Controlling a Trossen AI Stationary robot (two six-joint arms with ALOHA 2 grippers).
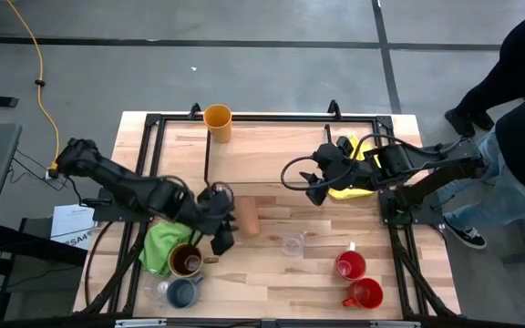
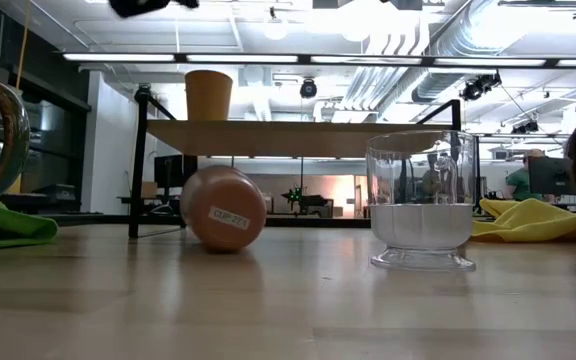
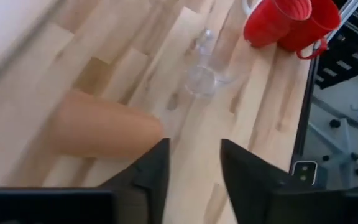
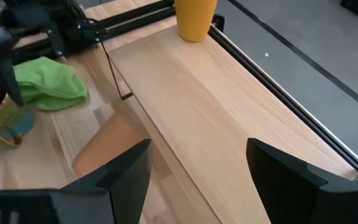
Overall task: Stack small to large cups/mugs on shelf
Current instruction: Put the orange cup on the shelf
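Observation:
A tan cup [image 1: 246, 217] lies on its side on the table in front of the shelf [image 1: 290, 155]; its base [image 2: 223, 208] faces the near edge. My left gripper [image 1: 221, 232] is open to the left of it and well above it. A yellow-orange cup [image 1: 218, 121] stands upright on the shelf's far left corner. My right gripper [image 1: 315, 187] hangs open over the shelf's near right part, holding nothing. A clear glass [image 1: 292, 243] and two red mugs [image 1: 357, 278] stand on the table. My left gripper [image 3: 194, 162] has nothing between its fingers. Both its fingers are well above the tan cup, slanting down from the table's left; neither touches the cup.
A green cloth [image 1: 162, 244], a brown mug [image 1: 186, 261] and a blue-grey mug [image 1: 182, 292] crowd the near left. A yellow cloth [image 1: 354, 178] lies by the shelf's right end. A person [image 1: 518, 118] stands beyond the table's right edge. Bare shelf board [image 4: 229, 106] lies under my right gripper [image 4: 197, 168].

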